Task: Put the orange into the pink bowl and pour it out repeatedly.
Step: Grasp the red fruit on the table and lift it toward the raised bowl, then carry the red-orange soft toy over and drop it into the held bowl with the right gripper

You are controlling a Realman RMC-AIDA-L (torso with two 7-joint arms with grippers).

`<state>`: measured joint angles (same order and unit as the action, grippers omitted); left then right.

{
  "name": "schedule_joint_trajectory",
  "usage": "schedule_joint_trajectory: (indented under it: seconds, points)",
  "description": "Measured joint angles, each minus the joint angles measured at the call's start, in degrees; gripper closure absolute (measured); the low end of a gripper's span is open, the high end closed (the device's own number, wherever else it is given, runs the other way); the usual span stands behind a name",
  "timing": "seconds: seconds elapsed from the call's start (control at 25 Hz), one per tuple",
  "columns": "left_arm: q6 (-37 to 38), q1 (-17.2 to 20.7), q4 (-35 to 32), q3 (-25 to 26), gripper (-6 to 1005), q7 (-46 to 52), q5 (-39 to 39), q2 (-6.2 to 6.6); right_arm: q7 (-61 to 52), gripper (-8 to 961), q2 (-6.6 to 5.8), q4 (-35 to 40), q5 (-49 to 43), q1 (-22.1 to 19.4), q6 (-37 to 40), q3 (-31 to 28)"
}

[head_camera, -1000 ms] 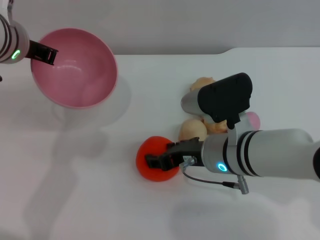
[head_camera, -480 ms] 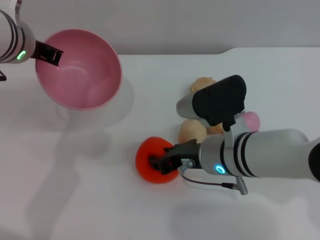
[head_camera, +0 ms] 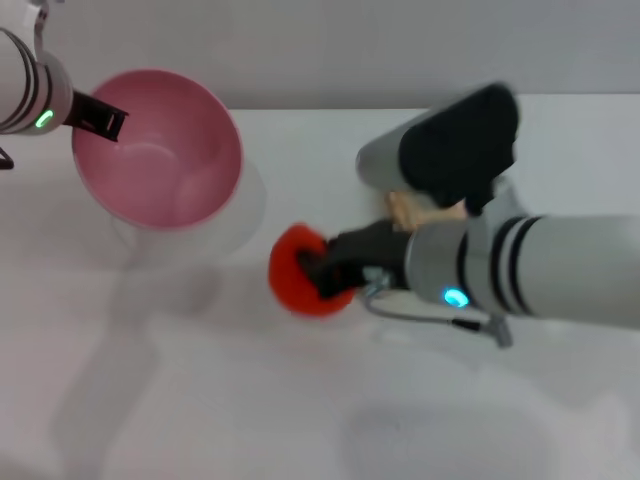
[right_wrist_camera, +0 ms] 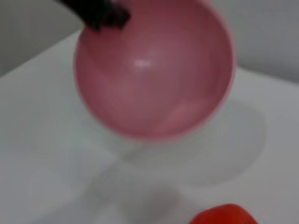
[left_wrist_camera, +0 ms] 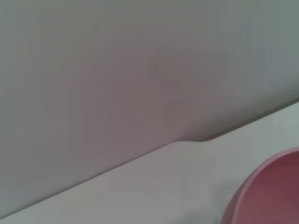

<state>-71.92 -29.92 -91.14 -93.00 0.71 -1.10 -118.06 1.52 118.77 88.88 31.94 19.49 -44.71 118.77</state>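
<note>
Above table: right tool (head_camera: 318, 272) grips 1 orange (head_camera: 297, 271); left tool (head_camera: 100, 118) clamps 1 pink bowl (head_camera: 160, 150).

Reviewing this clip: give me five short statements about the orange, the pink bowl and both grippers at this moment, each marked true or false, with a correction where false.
1. The right gripper is closed on the orange. True.
2. The orange lies inside the pink bowl. False: it is outside the bowl, in the right gripper's grasp.
3. The left gripper holds the pink bowl by its rim. True.
4. The pink bowl has other toy food in it. False: its inside is bare.
5. The pink bowl is turned upside down on the table. False: its opening faces up, tilted toward the camera.
</note>
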Motion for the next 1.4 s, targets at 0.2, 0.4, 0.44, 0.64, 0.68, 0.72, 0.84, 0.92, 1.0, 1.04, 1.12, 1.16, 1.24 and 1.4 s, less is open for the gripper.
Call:
schedule_joint_trajectory:
  seconds: [0.2, 0.4, 0.44, 0.64, 0.68, 0.72, 0.84, 0.92, 1.0, 1.04, 1.12, 1.16, 1.24, 1.4]
  points:
    - [0.0, 0.1, 1.2, -1.0, 948, -0.2, 0.9, -0.04, 0.0, 823, 0.32, 12.3, -5.6, -3.4, -6.4, -3.7]
    - [0.1, -0.1, 2.5, -2.4, 946, -0.2, 4.0, -0.07, 0.0, 857, 0.44, 20.3, -9.3, -4.4, -9.9, -5.3]
    - [0.1, -0.1, 2.5, -2.4, 946, -0.2, 4.0, -0.07, 0.0, 866, 0.39, 21.0, -9.5, -4.3, -10.1, -5.5]
    - [0.2, -0.4, 2.8, -5.6, 944, -0.2, 6.6, -0.18, 0.0, 894, 0.22, 20.9, -9.8, -3.5, -10.1, -6.0]
    - [0.2, -0.7, 2.6, -7.0, 944, -0.2, 7.7, -0.25, 0.1, 897, 0.21, 20.6, -9.8, -3.3, -9.9, -6.1]
    - [0.3, -1.5, 2.2, -8.9, 944, 0.1, 9.4, -0.25, 0.1, 901, 0.20, 20.3, -9.8, -3.2, -9.8, -6.1]
    - [0.3, -1.8, 2.2, -9.4, 943, 0.2, 9.8, -0.26, 0.1, 899, 0.15, 18.9, -9.4, -2.6, -9.1, -6.0]
    - [0.4, -2.5, 2.2, -10.1, 942, 0.3, 10.4, -0.30, 0.1, 893, 0.15, 17.5, -9.2, -2.3, -7.9, -5.9]
    - [0.7, -3.3, 2.2, -10.7, 941, 0.4, 11.0, -0.36, 0.1, 888, 0.15, 16.1, -9.1, -1.9, -7.1, -5.7]
    - [0.9, -3.6, 2.1, -11.0, 941, 0.3, 11.6, -0.40, -0.1, 885, 0.16, 15.4, -8.9, -1.6, -6.8, -5.6]
    - [0.9, -3.8, 2.0, -11.1, 940, 0.1, 12.0, -0.41, -0.2, 880, 0.19, 14.0, -7.8, -0.7, -6.4, -5.6]
    - [1.0, -3.9, 2.0, -11.1, 940, 0.0, 12.1, -0.42, -0.2, 877, 0.17, 13.2, -7.0, 0.0, -6.3, -5.6]
    - [1.0, -3.9, 1.8, -11.1, 939, -0.1, 12.3, -0.42, -0.1, 872, 0.14, 11.7, -5.9, 0.9, -6.0, -5.5]
    - [1.0, -3.9, 1.4, -11.2, 938, -0.1, 12.6, -0.31, 0.0, 861, 0.13, 9.8, -5.6, 2.2, -5.3, -4.3]
